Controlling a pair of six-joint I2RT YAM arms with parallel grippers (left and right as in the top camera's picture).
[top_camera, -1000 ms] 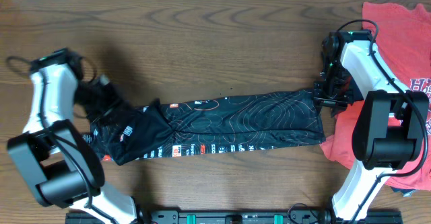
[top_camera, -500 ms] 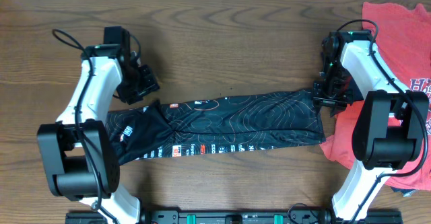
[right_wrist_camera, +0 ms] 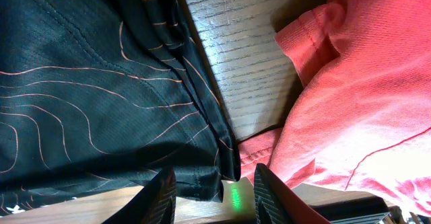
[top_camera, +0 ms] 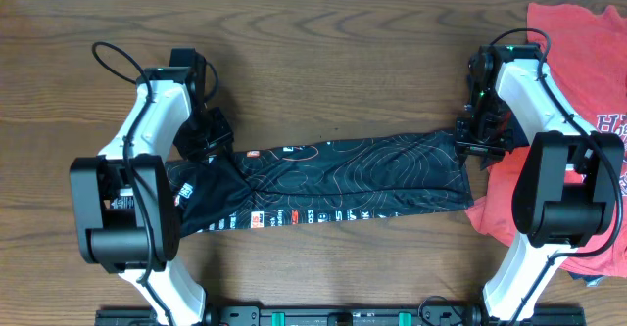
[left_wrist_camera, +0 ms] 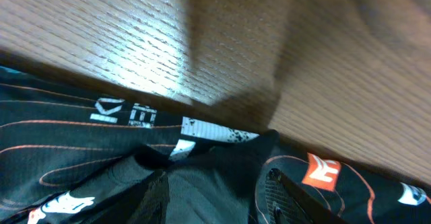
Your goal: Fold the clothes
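Note:
The clothes, a black jersey [top_camera: 333, 184] with thin orange contour lines and white logos, lie as a long band across the table's middle. My left gripper [top_camera: 208, 138] hovers over the band's upper left corner. In the left wrist view this gripper [left_wrist_camera: 219, 197] is open, its fingers straddling a raised fold of the jersey [left_wrist_camera: 81, 150]. My right gripper [top_camera: 478, 140] is at the band's upper right corner. Seen from the right wrist, it [right_wrist_camera: 215, 194] is open, with the hem corner of the jersey [right_wrist_camera: 81, 83] lying between its fingers and bare table beside it.
A red T-shirt [top_camera: 588, 71] with lettering lies at the right edge, its sleeve [right_wrist_camera: 363, 83] close beside my right gripper. Wooden table [top_camera: 323, 52] stretches behind the jersey. Both arm bases stand at the front edge.
My left arm swung from the jersey's far left end up and to the right, settling over its upper left corner. The right arm and the jersey have not moved.

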